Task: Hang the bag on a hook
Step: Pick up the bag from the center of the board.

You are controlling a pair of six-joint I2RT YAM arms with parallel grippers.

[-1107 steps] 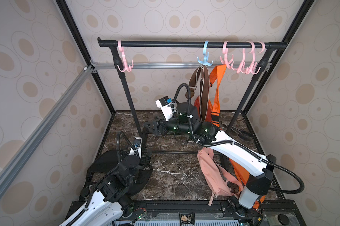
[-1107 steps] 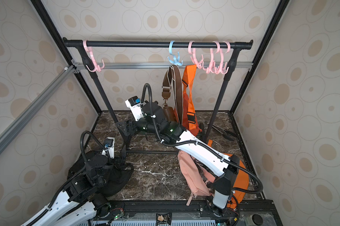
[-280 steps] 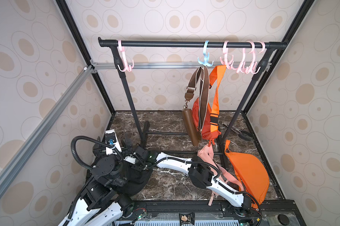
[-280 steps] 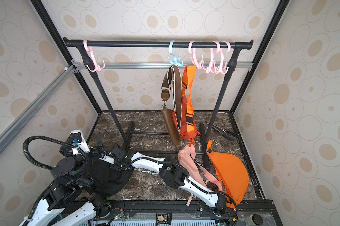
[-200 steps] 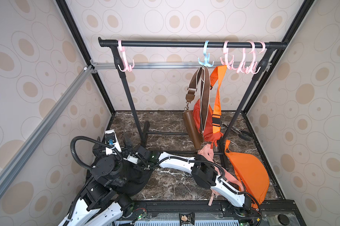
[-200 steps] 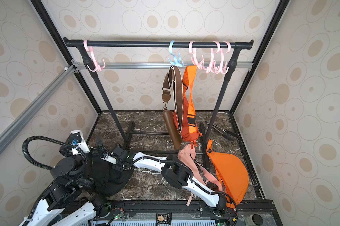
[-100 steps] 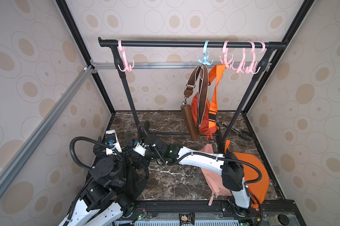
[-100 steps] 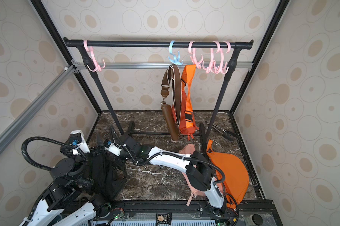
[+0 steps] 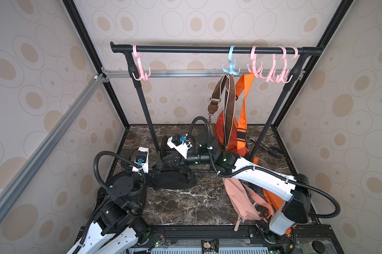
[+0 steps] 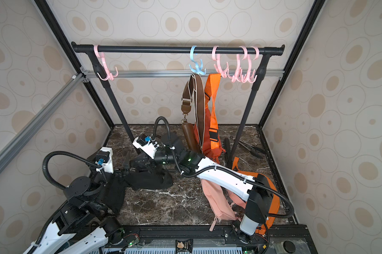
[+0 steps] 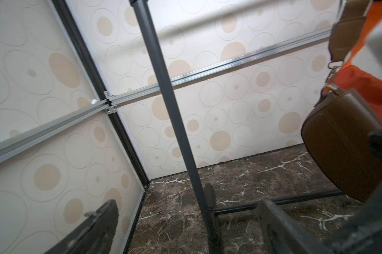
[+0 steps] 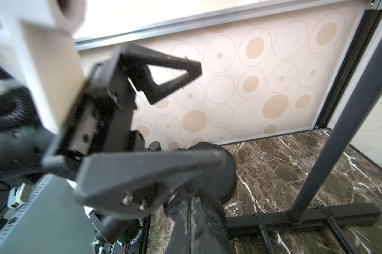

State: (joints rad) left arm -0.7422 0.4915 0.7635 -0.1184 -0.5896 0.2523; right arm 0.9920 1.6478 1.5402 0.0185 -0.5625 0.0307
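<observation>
Black fabric bag [image 9: 174, 180] hangs over the worktop [image 9: 185, 204] beside the black metal rack [image 9: 143, 105] in both top views, right gripper [image 9: 163, 165] clamped on it. Left wrist view: your left gripper [image 11: 185, 211] gapes empty. Right wrist view: keep the strap [image 12: 192, 222] taut, lifting toward a pink plastic hook [image 9: 141, 76]. No writing legible.

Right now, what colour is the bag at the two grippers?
Black; the bag shows best in a top view.
</observation>
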